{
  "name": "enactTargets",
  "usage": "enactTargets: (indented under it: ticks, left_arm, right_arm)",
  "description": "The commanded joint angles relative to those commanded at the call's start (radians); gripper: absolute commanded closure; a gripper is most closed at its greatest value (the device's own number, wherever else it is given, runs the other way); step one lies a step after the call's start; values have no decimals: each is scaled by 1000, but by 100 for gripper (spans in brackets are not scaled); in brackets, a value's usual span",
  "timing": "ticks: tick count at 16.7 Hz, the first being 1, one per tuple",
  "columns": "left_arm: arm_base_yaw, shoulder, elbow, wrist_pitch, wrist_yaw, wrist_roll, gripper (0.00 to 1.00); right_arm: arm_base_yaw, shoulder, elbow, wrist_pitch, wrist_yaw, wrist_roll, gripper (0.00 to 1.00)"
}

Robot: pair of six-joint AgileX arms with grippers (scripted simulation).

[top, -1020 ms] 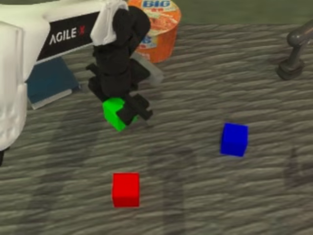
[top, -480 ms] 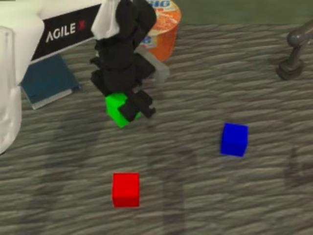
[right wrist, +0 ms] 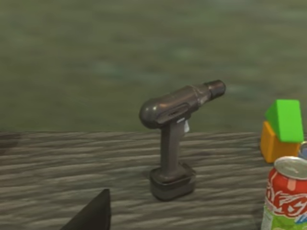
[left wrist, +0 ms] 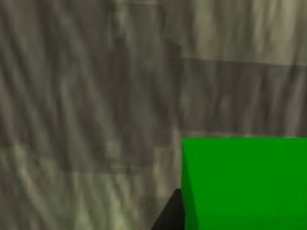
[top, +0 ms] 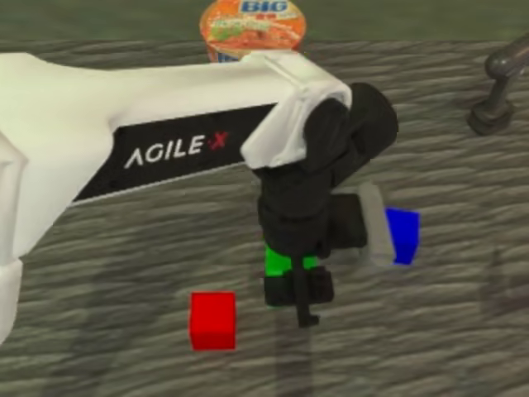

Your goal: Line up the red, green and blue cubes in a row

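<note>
Carried across from the far left part of the desk, the green cube (top: pixel 278 260) now hangs clamped in the left gripper (top: pixel 299 289) over the middle of the desk, between the red cube (top: pixel 212 319) toward the near edge and the blue cube (top: pixel 404 235) toward the right edge. From above, the white left arm spans from the left edge and covers much of the far left corner; its wrist hides part of the blue cube. A noodle cup (top: pixel 253 25) stands at the far edge, and a drill (top: pixel 498 87) shows at the far right corner. Bare desk lies open along the near edge, right of the red cube. The left wrist view shows only the green cube (left wrist: pixel 244 184) close up, with a dark finger (left wrist: pixel 168 215) against its side and plain desk beyond. The right wrist view shows the drill (right wrist: pixel 175 139) upright, a soda can (right wrist: pixel 288 196), and a green block on an orange one (right wrist: pixel 282 130); whether the right gripper is open or closed cannot be told.
</note>
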Motion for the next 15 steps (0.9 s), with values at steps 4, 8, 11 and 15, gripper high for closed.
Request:
enactTargets:
  ticks: [4, 8, 11, 15]
  left_arm:
    - [-27, -24, -25, 7, 0, 24, 100]
    - [-23, -7, -49, 46, -1, 23, 100]
    - [-25, 30, -113, 146, 1, 25, 100]
    - [-26, 68, -175, 250, 1, 26, 100]
  right_arm:
    - [0, 0, 0, 0, 0, 0, 0]
    - [0, 0, 0, 0, 0, 0, 0]
    - [0, 0, 0, 0, 0, 0, 0]
    - [0, 0, 0, 0, 0, 0, 0]
